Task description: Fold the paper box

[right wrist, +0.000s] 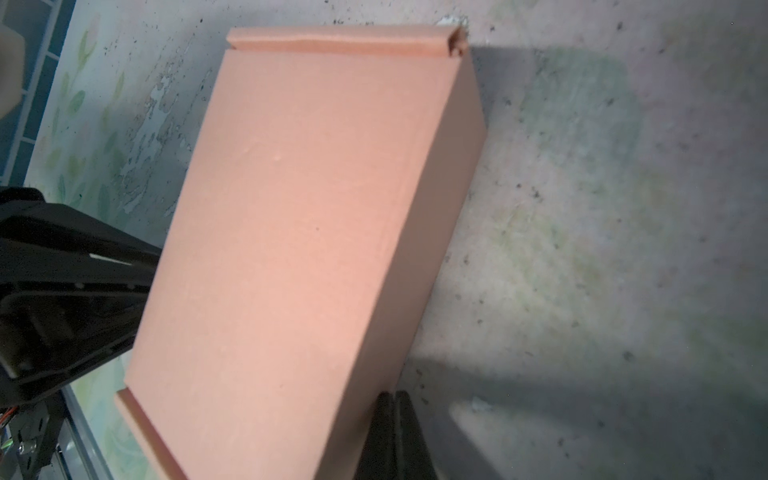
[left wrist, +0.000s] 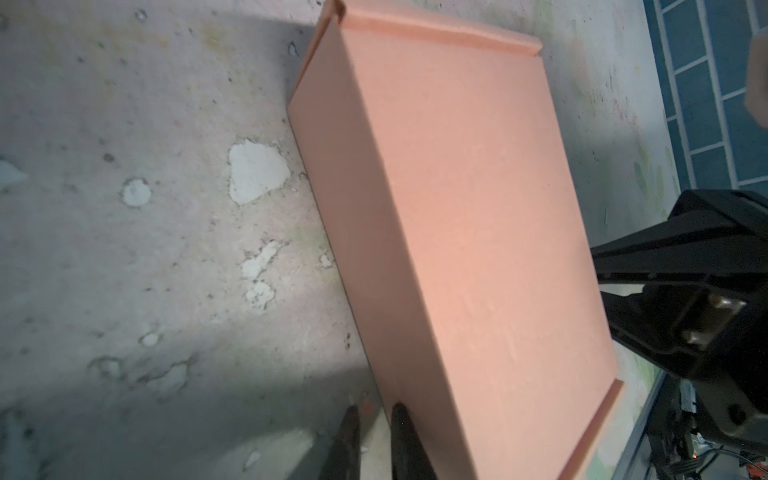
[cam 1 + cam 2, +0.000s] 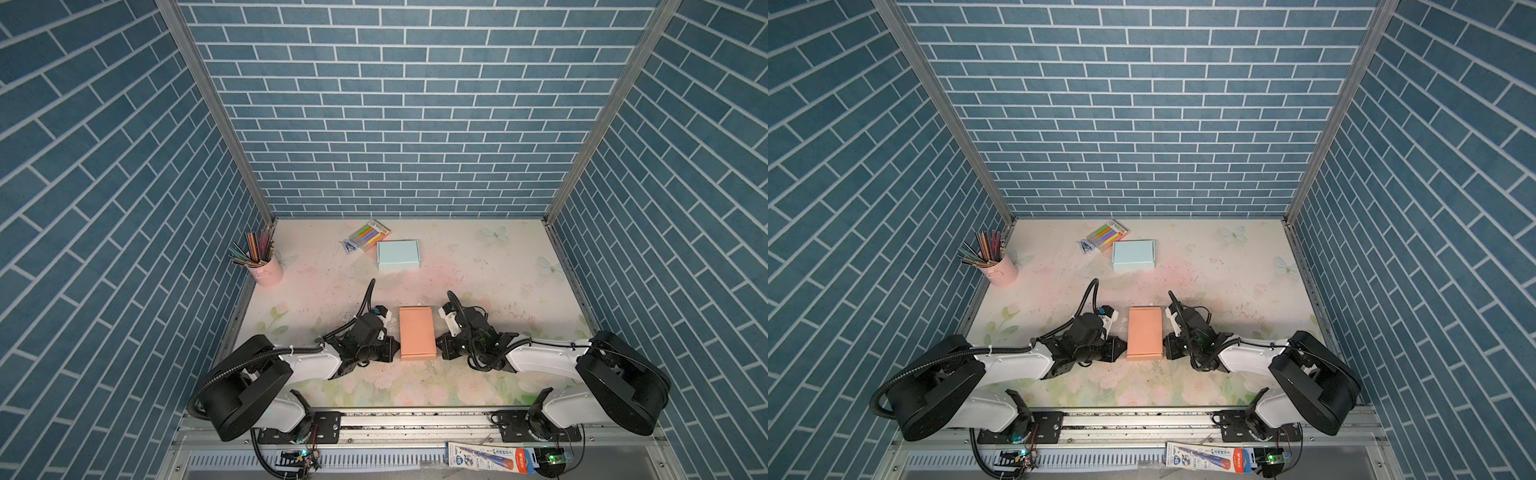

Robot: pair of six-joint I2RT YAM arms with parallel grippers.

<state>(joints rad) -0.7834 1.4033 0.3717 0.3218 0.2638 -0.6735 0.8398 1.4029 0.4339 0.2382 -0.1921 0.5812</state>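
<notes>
Table [image 3: 478, 291] w/ pale floral print, scuffed & flaking in spots, shut in by blue brick-pattern walls [image 3: 415, 104] on three sides. Metal rail [image 3: 415, 428] runs along the lower edge of both top views. Upper left of table: pink cup [image 3: 268, 272] full of pencils [image 3: 249, 249]. Upper ctr: marker pack [image 3: 371, 235], w/ a light-blue box [image 3: 399, 254] just beside it, to its lower right.

Orange box [image 3: 417, 332] lies flat & closed in the lower ctr of both top views. Its long axis points toward the back wall, w/ a narrow lip showing at far & near ends. It sits between the two grippers.

L arm [image 3: 309, 365] & R arm [image 3: 544, 359], white links w/ black joints, rise from the rail at the lower corners. Both reach in low, elbows out, wrists turned toward the orange box.

L gripper [image 2: 374, 415] is at the box's left long side, by the near corner. Its fingers stand a narrow gap apart, bare table between them, nothing clamped. One finger [image 2: 401, 415] sits right at the box wall; can't tell if it touches.

R gripper [image 1: 394, 401] mirrors it at the right long side. Fingers are pressed together, holding nothing, tips just beside the box wall.
</notes>
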